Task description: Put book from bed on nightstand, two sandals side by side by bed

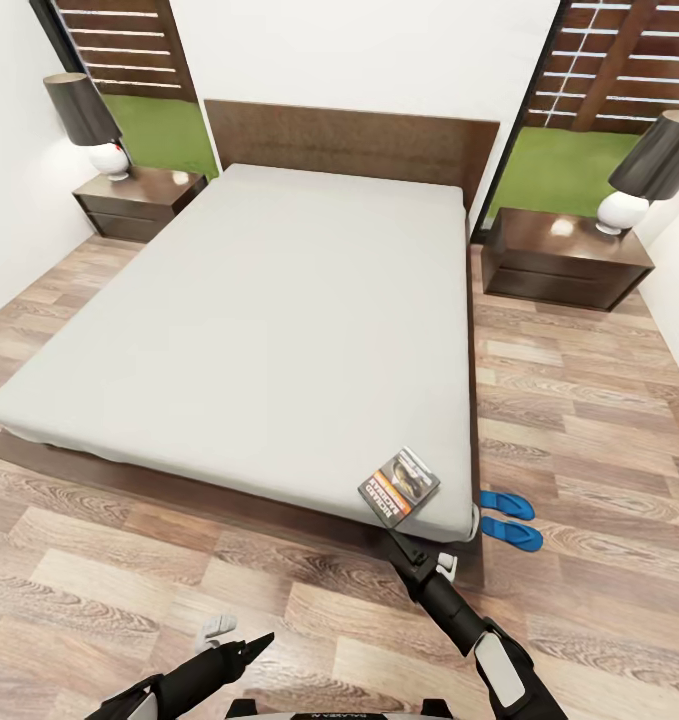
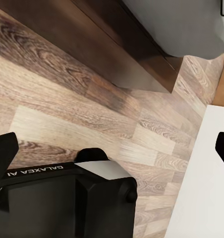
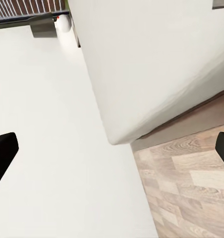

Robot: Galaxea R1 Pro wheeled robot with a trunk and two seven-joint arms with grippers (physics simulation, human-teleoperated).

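The book (image 1: pixel 399 487) lies flat on the light-grey mattress of the bed (image 1: pixel 269 320), at its near right corner. Two blue sandals (image 1: pixel 509 518) rest close together on the wood floor beside that corner. A dark nightstand (image 1: pixel 564 258) stands right of the headboard and another nightstand (image 1: pixel 139 200) left of it. My right gripper (image 1: pixel 397 543) hovers just below the book's corner of the bed, open and holding nothing; in the right wrist view its fingers (image 3: pixel 4 151) frame the mattress corner (image 3: pixel 156 64). My left gripper (image 1: pixel 251 647) hangs low over the floor, open and holding nothing (image 2: pixel 112 151).
Each nightstand carries a lamp with a dark shade (image 1: pixel 651 165) (image 1: pixel 87 115). White walls close in at the far left and far right. Tall windows flank the headboard. Plank floor (image 1: pixel 589 400) runs along the bed's right side and foot.
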